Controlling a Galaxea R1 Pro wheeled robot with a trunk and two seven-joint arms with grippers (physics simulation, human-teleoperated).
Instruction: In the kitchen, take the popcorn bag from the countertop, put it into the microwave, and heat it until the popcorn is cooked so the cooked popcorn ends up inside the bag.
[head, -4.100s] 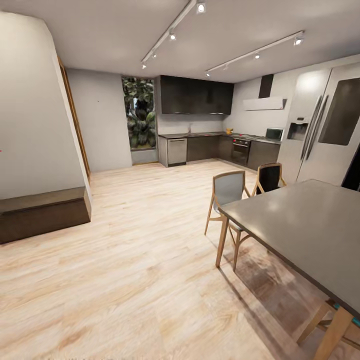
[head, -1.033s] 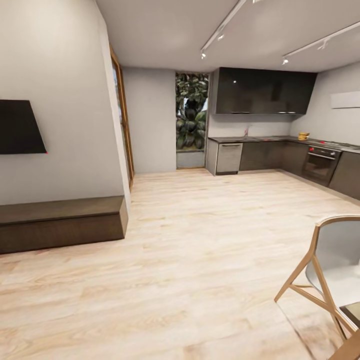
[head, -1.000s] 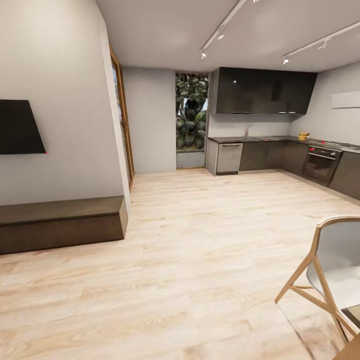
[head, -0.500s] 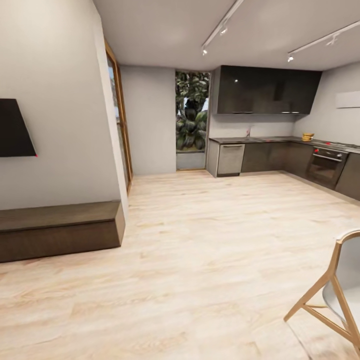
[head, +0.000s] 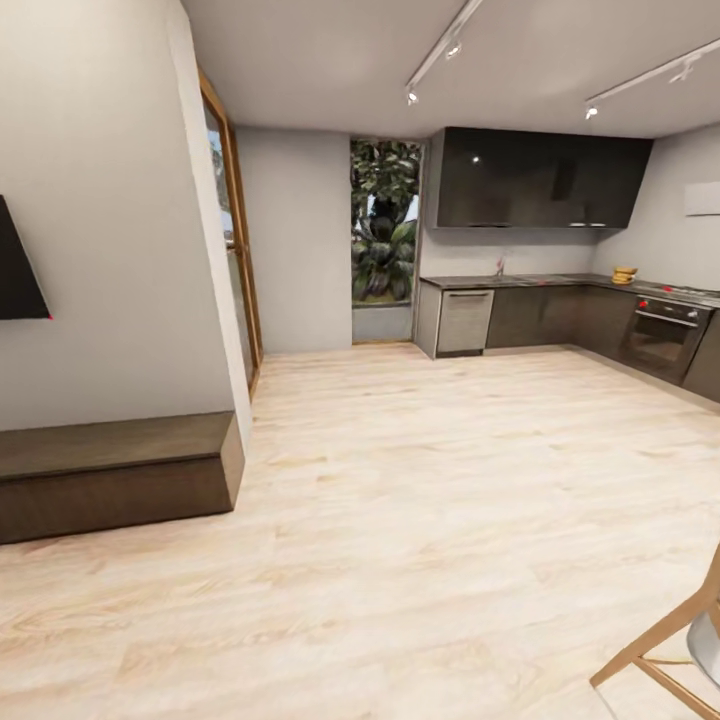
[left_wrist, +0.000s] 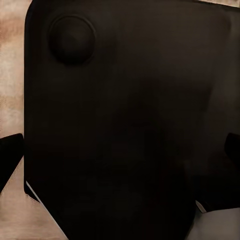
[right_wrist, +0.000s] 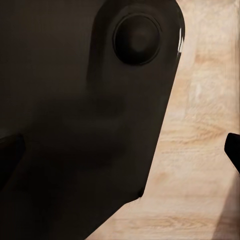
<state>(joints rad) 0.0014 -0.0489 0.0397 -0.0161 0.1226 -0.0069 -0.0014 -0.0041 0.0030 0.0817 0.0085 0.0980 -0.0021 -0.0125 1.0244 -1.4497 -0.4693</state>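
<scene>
A wide stretch of pale wood-plank floor runs away toward the kitchen, bare boards with a soft sheen. At about nine o'clock a low dark wooden bench sits against a pale grey wall, and the edge of a black wall screen hangs above it. A wood-framed doorway stands at about eleven o'clock. Straight ahead at twelve o'clock a tall narrow window shows green leaves.

Toward one o'clock the countertop runs grey and glossy over dark cabinet fronts, with a steel dishwasher front at its near end and dark glossy wall cupboards above. At two to three o'clock a dark built-in oven with red-tipped knobs sits under the worktop, and a small yellowish thing rests on the counter just beyond it; it is too small to make out. I cannot pick out the popcorn bag or the microwave from here. Track lights cross the ceiling. A wooden chair leg pokes in at five o'clock.

In the left wrist view a dark rounded robot body blocks nearly everything; in the right wrist view a similar dark part hangs over the floor boards. Whether either claw is open or closed, I cannot tell.
</scene>
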